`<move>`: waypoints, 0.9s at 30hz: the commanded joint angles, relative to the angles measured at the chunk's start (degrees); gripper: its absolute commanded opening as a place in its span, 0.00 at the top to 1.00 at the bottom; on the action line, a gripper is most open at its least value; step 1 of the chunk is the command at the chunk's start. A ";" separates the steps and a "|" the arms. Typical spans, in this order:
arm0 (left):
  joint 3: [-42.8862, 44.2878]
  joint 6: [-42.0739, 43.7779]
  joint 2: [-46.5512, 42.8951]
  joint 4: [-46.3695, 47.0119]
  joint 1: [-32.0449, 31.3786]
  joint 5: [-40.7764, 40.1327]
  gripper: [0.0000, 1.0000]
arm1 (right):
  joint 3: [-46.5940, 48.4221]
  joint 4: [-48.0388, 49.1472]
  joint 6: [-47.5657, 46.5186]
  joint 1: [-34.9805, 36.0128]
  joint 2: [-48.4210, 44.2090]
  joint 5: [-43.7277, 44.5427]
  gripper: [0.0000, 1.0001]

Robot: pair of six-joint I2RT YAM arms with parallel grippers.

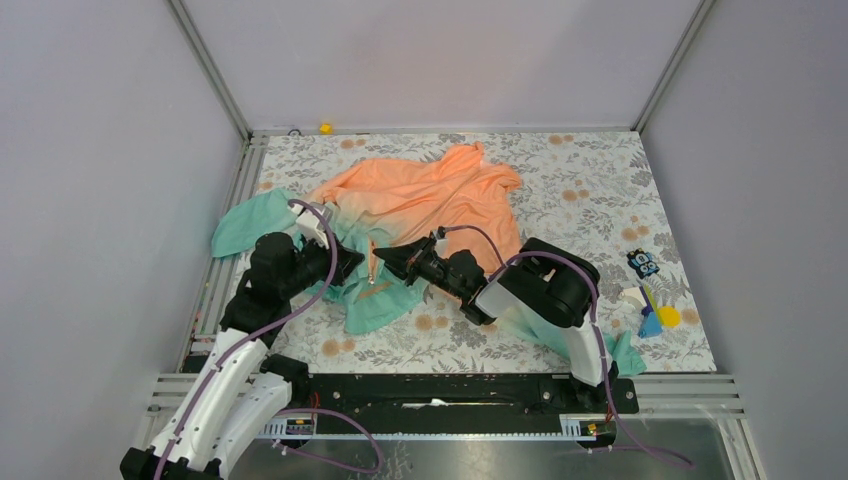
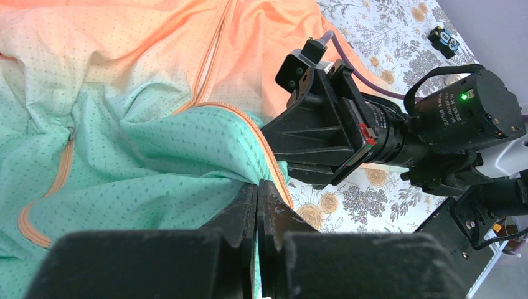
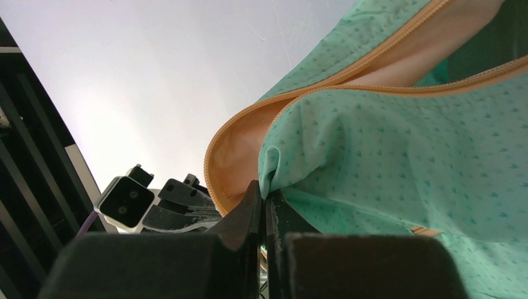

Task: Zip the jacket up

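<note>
A thin fabric jacket (image 1: pixel 440 195), orange at the collar and fading to teal-green at the hem, lies crumpled mid-table on a floral-patterned table (image 1: pixel 590 170), collar far, hem near. Its orange zipper (image 2: pixel 269 152) gapes apart at the hem. The left gripper (image 2: pixel 258 185) is pinched tight on teal fabric just beside the zipper. The right gripper (image 3: pixel 262 190), facing it from the right, is clamped on a teal fold by the zipper edge.

Left gripper (image 1: pixel 358 264) and right gripper (image 1: pixel 387 258) meet nose to nose over the jacket (image 1: pixel 430 195), blocking the centre, while bare floral tabletop (image 1: pixel 592 190) lies open rightward up to small toys (image 1: pixel 643 264).
</note>
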 commanded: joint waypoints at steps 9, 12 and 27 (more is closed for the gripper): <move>-0.08 1.53 0.16 3.66 -0.10 -0.56 1.00 | 0.80 9.46 1.47 -0.67 -3.37 -1.25 1.00; -0.20 1.62 -0.32 3.66 -0.09 -0.98 1.00 | 0.42 9.45 1.48 -0.68 -3.74 -1.09 1.00; -0.19 1.80 -0.27 3.68 -0.27 -0.86 1.00 | 0.30 9.31 3.19 -0.68 -3.97 -1.27 1.00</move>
